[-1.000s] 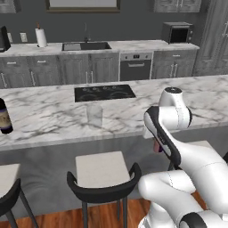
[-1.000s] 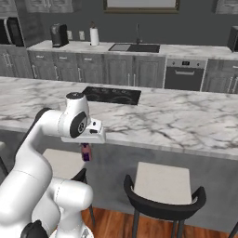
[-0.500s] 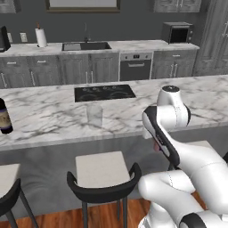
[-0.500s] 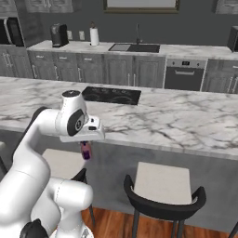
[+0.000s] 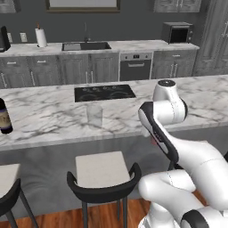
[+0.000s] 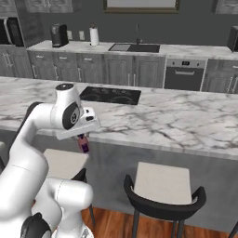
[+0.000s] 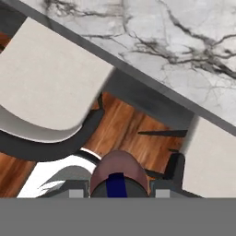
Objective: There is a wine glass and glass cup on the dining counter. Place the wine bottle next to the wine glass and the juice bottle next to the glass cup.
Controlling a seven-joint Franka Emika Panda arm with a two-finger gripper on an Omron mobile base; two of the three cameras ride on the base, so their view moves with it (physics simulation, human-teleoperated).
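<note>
Grey cabinets [image 5: 89, 71] along a dark wall [image 5: 133, 20] — built-in oven [image 5: 136, 67], sink [image 5: 86, 46], wood floor [image 5: 53, 218], cushioned stools [image 5: 101, 171]

The room is lit softly and evenly, and no glare is seen. A dark shadow is cast under the dining counter [image 5: 53, 116]. Everything is drawn a little blurry and grainy.

A home kitchen is showing here: a long marble dining counter [image 5: 53, 116] with an inset black cooktop [image 5: 104, 92] is running across the middle, stools [image 5: 100, 173] are sitting along its near side at 6 o'clock, and at 12 o'clock grey cabinets are carrying a sink [image 5: 86, 45], a built-in oven [image 5: 136, 67], a microwave [image 5: 177, 32] and a paper towel roll [image 5: 41, 37].
</note>
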